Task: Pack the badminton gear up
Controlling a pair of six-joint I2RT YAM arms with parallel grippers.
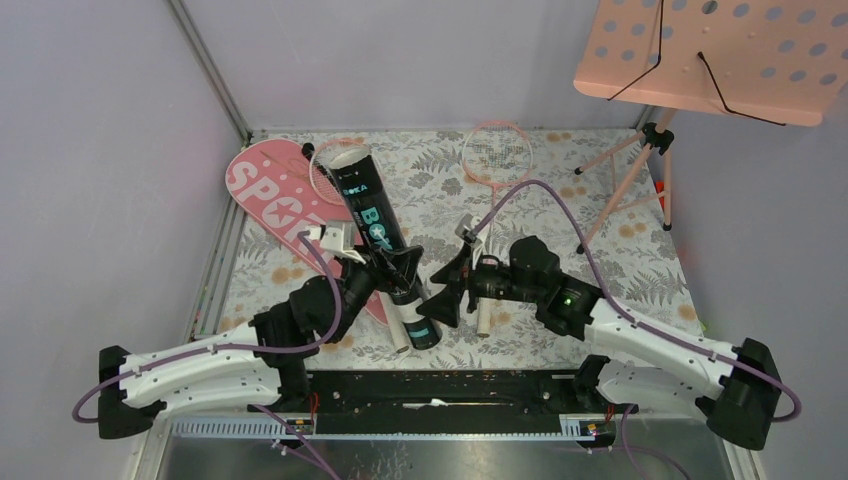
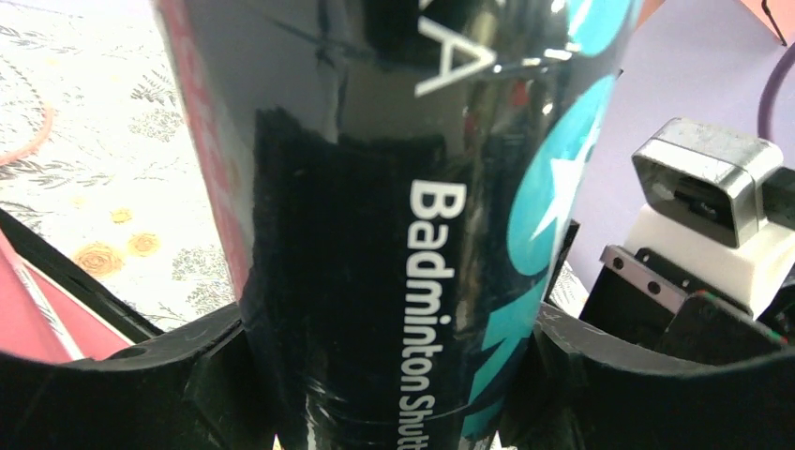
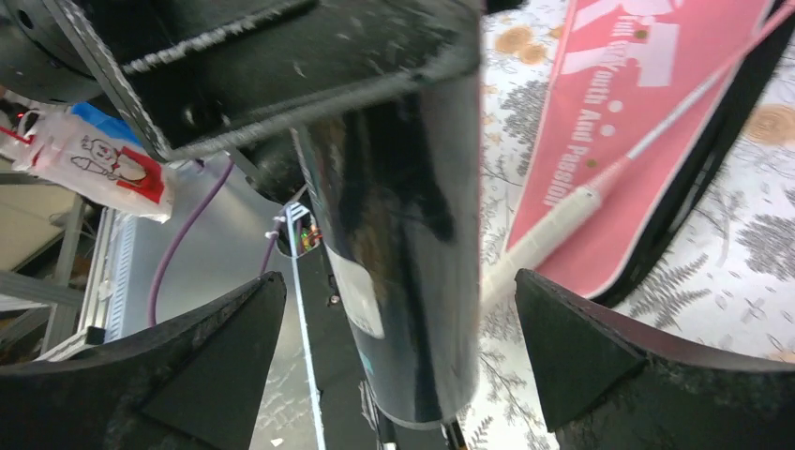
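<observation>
Barely started: gripping shuttlecock tube [image 1: 378, 235] between left jaws, nearing its base with wide right jaws; yet to pack rackets [image 1: 495, 152], SPORT cover [image 1: 262, 192] beyond.

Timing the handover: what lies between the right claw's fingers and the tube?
Nothing: the right wrist view shows the open right claw still short of the tube, a bare gap before its fingertips.

Rackets: I count two thin pink-framed rackets [image 1: 497, 155] with white handles.
Tube: I see one long glossy black tube [image 1: 368, 205].
Cover: I see one pink racket-shaped cover [image 1: 262, 195].
Stand: I count one pink perforated music stand [image 1: 760, 60].
</observation>
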